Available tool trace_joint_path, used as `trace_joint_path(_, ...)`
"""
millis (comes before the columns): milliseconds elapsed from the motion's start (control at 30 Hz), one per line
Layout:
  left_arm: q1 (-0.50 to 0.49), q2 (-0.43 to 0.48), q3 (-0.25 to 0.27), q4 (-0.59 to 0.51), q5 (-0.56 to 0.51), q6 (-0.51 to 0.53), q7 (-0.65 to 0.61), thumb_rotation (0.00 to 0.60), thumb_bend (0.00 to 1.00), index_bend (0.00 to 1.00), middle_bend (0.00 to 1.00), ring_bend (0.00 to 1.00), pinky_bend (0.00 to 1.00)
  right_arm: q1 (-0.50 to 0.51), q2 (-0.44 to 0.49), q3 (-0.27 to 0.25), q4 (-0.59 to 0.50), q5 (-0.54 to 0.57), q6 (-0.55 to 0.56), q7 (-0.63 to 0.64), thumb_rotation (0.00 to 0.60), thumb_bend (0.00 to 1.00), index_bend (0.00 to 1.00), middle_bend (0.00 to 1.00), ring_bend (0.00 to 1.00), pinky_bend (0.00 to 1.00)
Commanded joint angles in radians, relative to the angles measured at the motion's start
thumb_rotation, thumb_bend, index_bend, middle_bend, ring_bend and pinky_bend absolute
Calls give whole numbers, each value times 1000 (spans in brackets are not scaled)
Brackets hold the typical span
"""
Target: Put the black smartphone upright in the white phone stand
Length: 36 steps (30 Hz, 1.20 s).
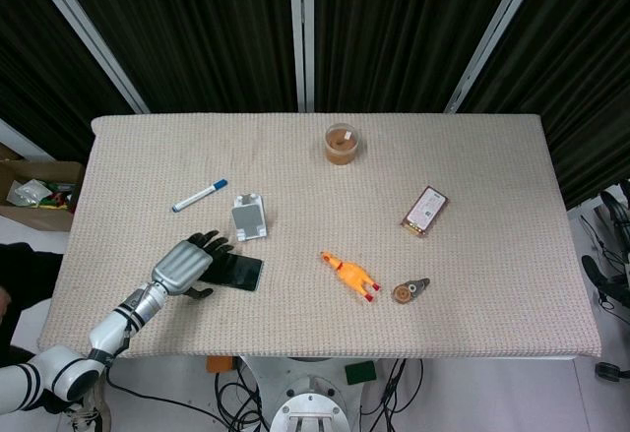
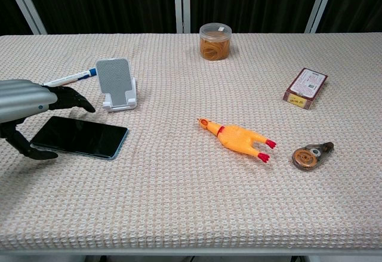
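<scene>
The black smartphone (image 1: pixel 239 273) (image 2: pixel 83 136) lies flat on the woven table cover, left of centre near the front. The white phone stand (image 1: pixel 250 216) (image 2: pixel 116 83) stands empty just behind it, a short gap away. My left hand (image 1: pixel 187 265) (image 2: pixel 27 107) reaches over the phone's left end. Its fingers (image 2: pixel 74 99) spread above the far edge, and the thumb tip (image 2: pixel 42 153) sits at the near left edge. The phone is not lifted. My right hand shows only at the right edge of the head view.
A blue-capped marker (image 1: pixel 200 196) (image 2: pixel 70 78) lies behind the hand. A jar of rubber bands (image 1: pixel 342 144) (image 2: pixel 215 41) stands at the back centre. A rubber chicken (image 1: pixel 349 275) (image 2: pixel 236 136), correction-tape dispenser (image 1: pixel 409 289) (image 2: pixel 310 154) and small box (image 1: pixel 425 211) (image 2: pixel 305 87) lie to the right.
</scene>
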Motion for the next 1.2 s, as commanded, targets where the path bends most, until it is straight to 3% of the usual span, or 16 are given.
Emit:
trace_joint_path(33,-1,-2,2,2,-5,-3,2,493,198,143,116,60,192,1,-4,-2,3,1,-2,0,600,294,0,0,0,0)
trace_joint_path(500,-13,-8,-8,11,-104,-43,70,509,201,203,116,59,193,2,-17,-5,22,13,-9,3,600,310,0,0,0,0)
trace_joint_path(967,-20,-18,3,55,-110,-48,58,504,204,214,116,60,192,10,-24,-10,10,17,-24,-17,600,327,0,0,0,0)
trace_joint_path(1133,-18,-29,6,71,-101,-38,43,504,209,294,116,59,193,9,-27,-11,11,19,-25,-22,600,327,0,0,0,0)
trace_joint_path(1200,-17,-32,6,77,-93,-30,35,532,215,357,116,60,193,10,-28,-11,12,20,-25,-22,600,327,0,0,0,0)
